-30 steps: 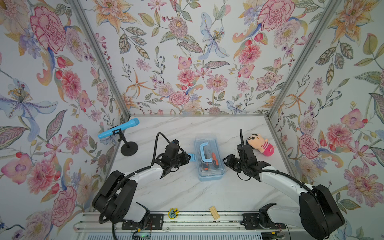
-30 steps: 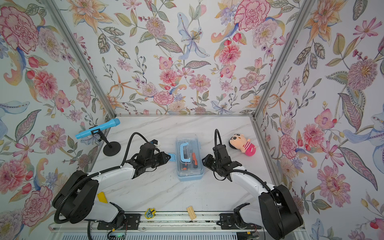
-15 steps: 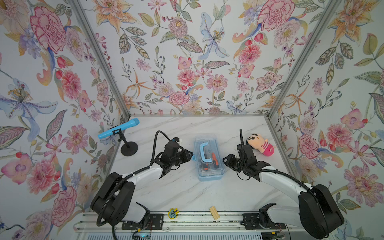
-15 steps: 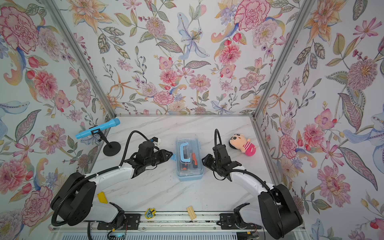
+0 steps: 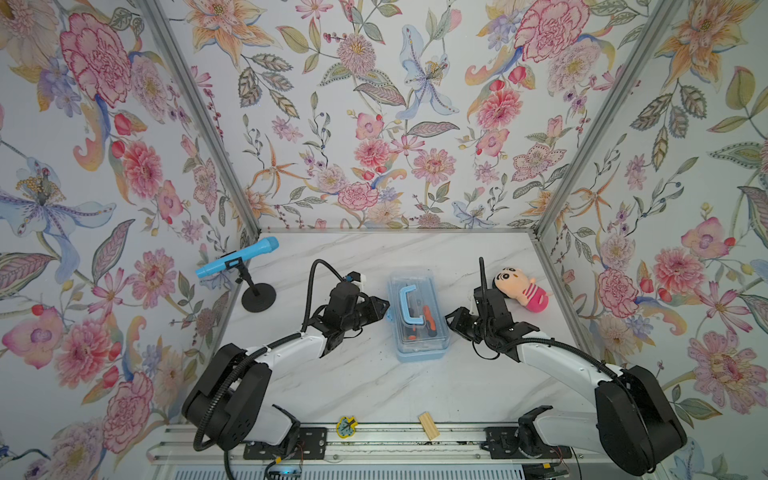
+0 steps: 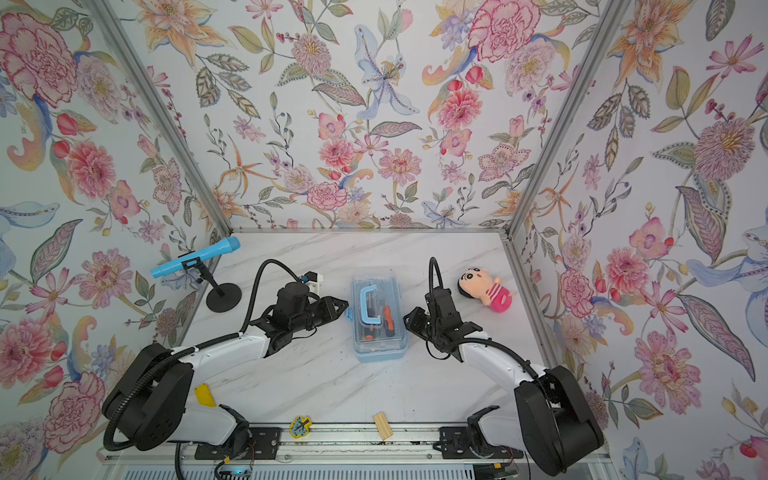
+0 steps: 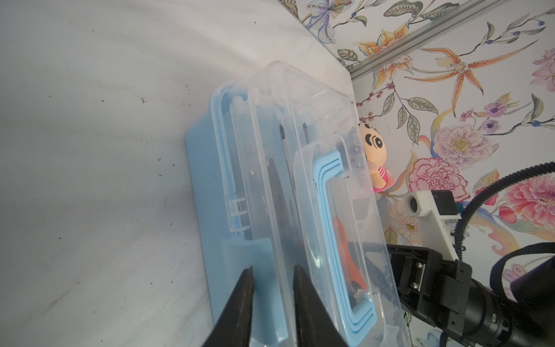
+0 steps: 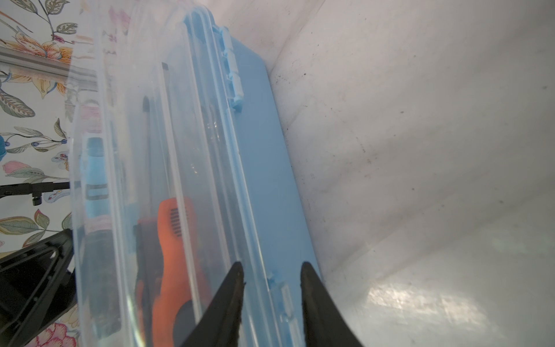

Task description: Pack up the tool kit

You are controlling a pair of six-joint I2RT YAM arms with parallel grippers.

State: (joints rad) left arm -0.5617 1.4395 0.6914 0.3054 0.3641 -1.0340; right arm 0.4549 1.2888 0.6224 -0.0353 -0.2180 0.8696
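We see the tool kit [image 5: 417, 318], a small oblong box with a pale blue base [image 8: 270, 150] and a clear lid [image 7: 279, 99]. It lies flat between the left gripper [image 5: 385, 306] and the right gripper [image 5: 449, 321], one long side facing each. The lid is down over the base. A pale blue carry handle [image 5: 409, 307] lies flat on the lid, towards the left gripper. Through the lid we make out an orange-handled tool [image 8: 172, 240] nearer the right gripper, with slim dark shafts [image 8: 146, 120] beside it. A blue latch [image 7: 249, 249] sits right at the left gripper's tips.
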